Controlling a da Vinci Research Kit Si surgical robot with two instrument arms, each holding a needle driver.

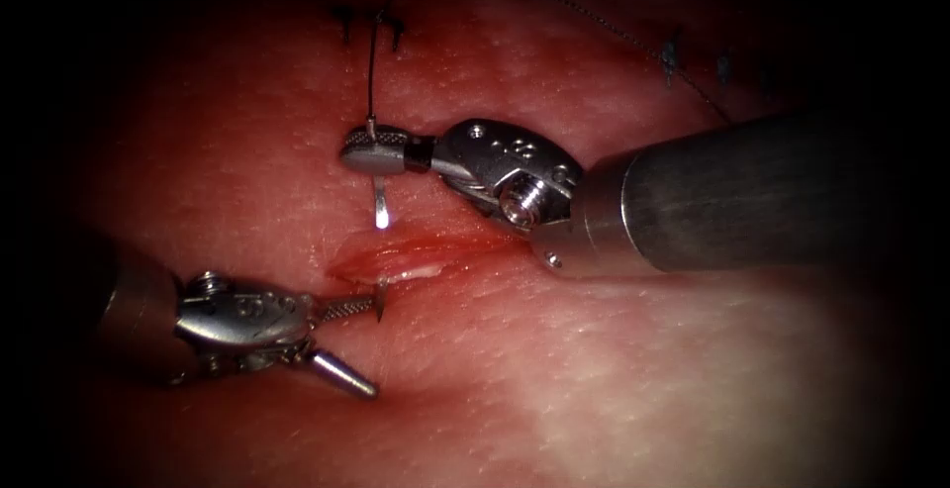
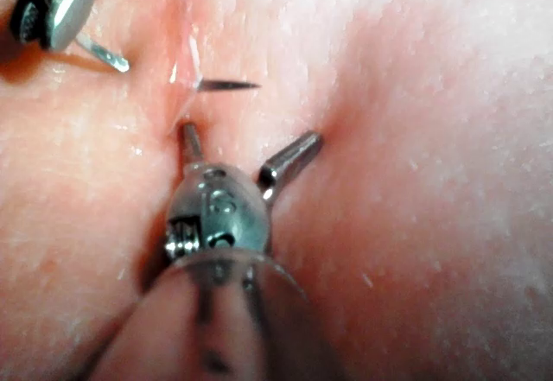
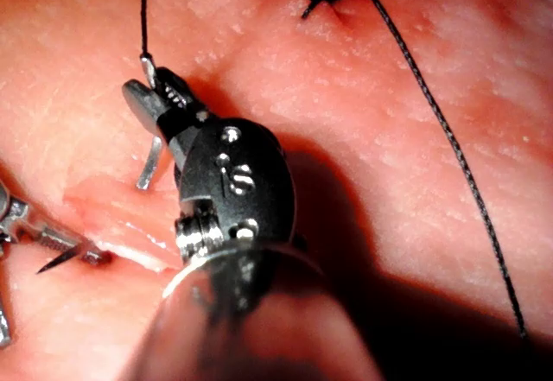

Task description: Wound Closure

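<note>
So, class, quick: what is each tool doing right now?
Left tool: open, one of its fingers at the cut's edge, holding nothing.
Right tool: shut on the needle near its thread end.

Endoscope view: dark vignetted edges, bright centre; wrist views overexposed, soft.

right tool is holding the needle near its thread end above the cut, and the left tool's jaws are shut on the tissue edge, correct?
Not quite. The left tool has its jaws open, one jaw at the lower edge of the cut, as the endoscope and left wrist views show. The rest holds: the right tool grips the needle near its thread end, above the cut, the thread running upward.
</note>
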